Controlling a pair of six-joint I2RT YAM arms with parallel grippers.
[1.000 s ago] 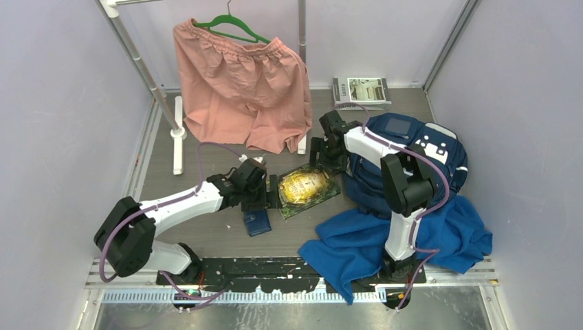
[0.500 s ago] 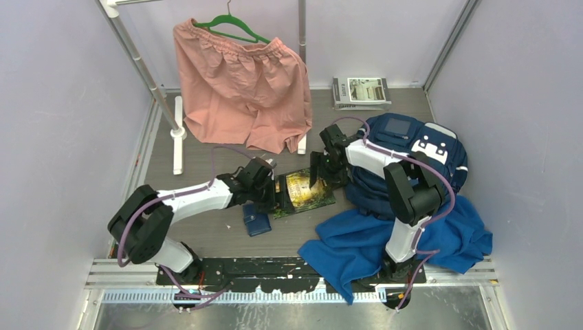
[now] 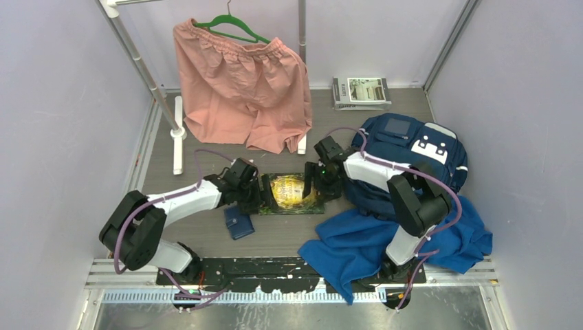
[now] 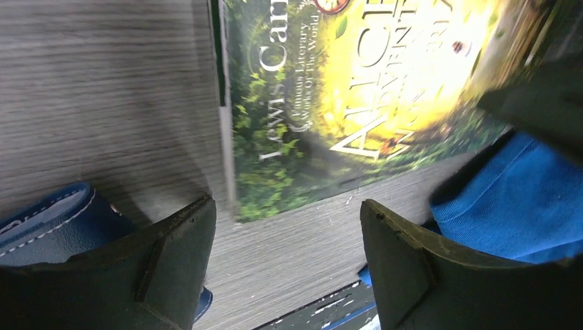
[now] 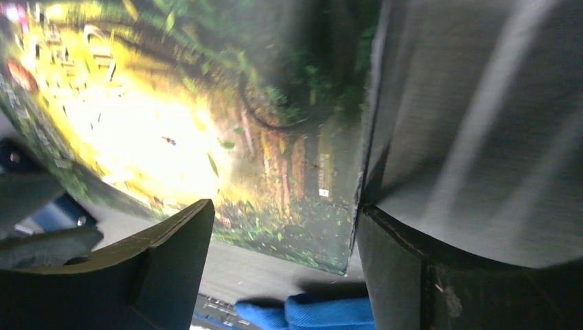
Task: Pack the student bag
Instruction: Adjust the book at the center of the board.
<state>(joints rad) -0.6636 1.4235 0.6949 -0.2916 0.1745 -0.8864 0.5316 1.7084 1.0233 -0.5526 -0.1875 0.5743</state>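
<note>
Book (image 3: 292, 192) flat, long side 9-to-3. Student bag (image 3: 412, 148) at its 2 o'clock; right gripper (image 3: 314, 184) nearer. Left gripper (image 3: 264, 195) and right both wide open, holding nothing.

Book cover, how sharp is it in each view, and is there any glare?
Right wrist: book smeared, yellow centre blown out; left wrist: lettering readable near the spine, washed out farther along; top view: sharp but small, cover's centre shining.
</note>
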